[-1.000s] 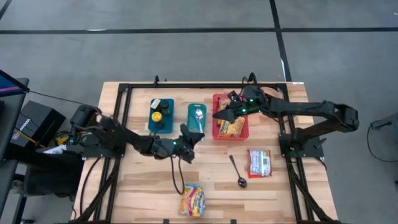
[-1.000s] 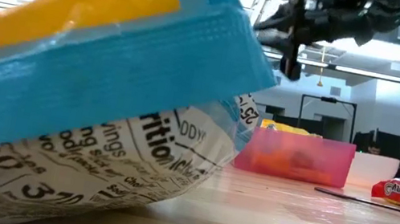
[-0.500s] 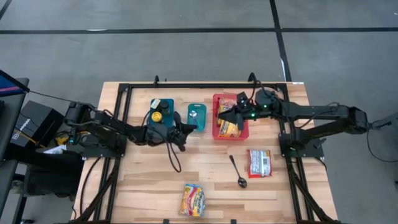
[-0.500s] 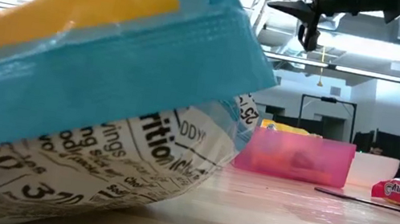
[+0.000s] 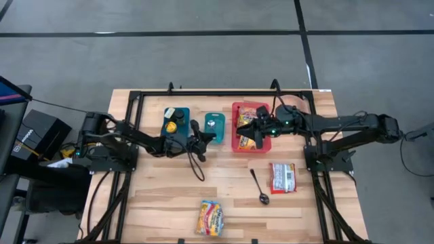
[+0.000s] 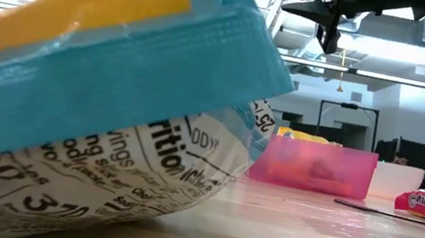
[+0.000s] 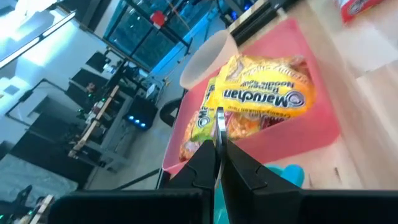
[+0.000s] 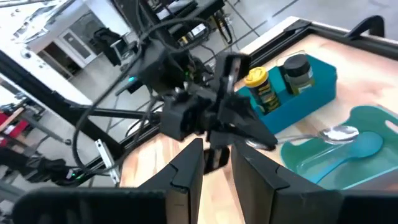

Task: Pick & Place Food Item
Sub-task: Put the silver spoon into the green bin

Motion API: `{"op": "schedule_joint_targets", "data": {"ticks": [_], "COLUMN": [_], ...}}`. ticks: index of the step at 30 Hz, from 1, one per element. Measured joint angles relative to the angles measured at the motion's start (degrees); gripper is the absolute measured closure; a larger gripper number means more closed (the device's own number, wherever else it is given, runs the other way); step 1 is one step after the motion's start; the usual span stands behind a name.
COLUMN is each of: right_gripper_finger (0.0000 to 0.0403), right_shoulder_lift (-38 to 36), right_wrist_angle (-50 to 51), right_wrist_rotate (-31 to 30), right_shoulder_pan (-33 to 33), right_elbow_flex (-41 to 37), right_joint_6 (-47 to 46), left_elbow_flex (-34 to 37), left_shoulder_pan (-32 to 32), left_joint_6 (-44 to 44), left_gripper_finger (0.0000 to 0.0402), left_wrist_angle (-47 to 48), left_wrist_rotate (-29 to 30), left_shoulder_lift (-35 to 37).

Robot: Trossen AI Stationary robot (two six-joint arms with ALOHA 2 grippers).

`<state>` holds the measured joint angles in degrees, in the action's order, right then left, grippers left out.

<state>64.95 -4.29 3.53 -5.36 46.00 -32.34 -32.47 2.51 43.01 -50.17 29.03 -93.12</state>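
A yellow noodle packet (image 7: 261, 102) lies in the red bin (image 5: 266, 139) at the far middle of the table. My right gripper (image 5: 244, 129) hangs above the bin's left part, open by a narrow gap (image 8: 214, 155), with nothing between its fingers. My left gripper (image 5: 205, 137) is shut (image 7: 217, 146) at the near left corner of the teal dish (image 5: 214, 127). In that dish lies a spoon (image 8: 336, 132). A blue-and-yellow packet (image 5: 210, 217) lies flat near the front edge. A red packet (image 5: 282, 177) lies flat on the right. My left gripper is shut on the handle of a metal spoon, held above the teal dish.
A blue tray with jars (image 5: 175, 123) stands left of the teal dish. A second spoon (image 5: 259, 186) lies on the wood between the two loose packets. The blue-and-yellow packet (image 6: 96, 91) fills the left of the low view. A black frame runs along the table's edges.
My left gripper has moved a little toward the table's far side, sinking and rolling, and stays shut beside the teal dish. My right gripper has risen above the red bin and pulled back a little toward the right edge.
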Motion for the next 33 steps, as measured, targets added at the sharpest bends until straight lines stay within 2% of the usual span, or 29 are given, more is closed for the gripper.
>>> {"op": "schedule_joint_targets", "data": {"ticks": [6,20,33], "right_gripper_finger": [0.0324,0.0324,0.0324], "right_shoulder_lift": [0.0,0.0,0.0], "right_wrist_angle": [0.5,1.4,1.3], "right_wrist_rotate": [-0.6,-0.7,-0.7], "right_shoulder_pan": [0.9,1.4,2.8], "right_elbow_flex": [0.0,0.0,0.0], "right_joint_6": [1.4,2.4,3.9], "left_elbow_flex": [0.0,-4.3,-4.3], "left_shoulder_pan": [-1.8,-4.1,-4.8], "left_joint_6": [0.0,0.1,0.1], "left_gripper_finger": [0.0396,0.0396,0.0396], "left_wrist_angle": [-8.7,-8.5,-5.4], "left_wrist_rotate": [1.2,1.2,1.4], "left_shoulder_lift": [-6.2,-13.5,-13.7]}}
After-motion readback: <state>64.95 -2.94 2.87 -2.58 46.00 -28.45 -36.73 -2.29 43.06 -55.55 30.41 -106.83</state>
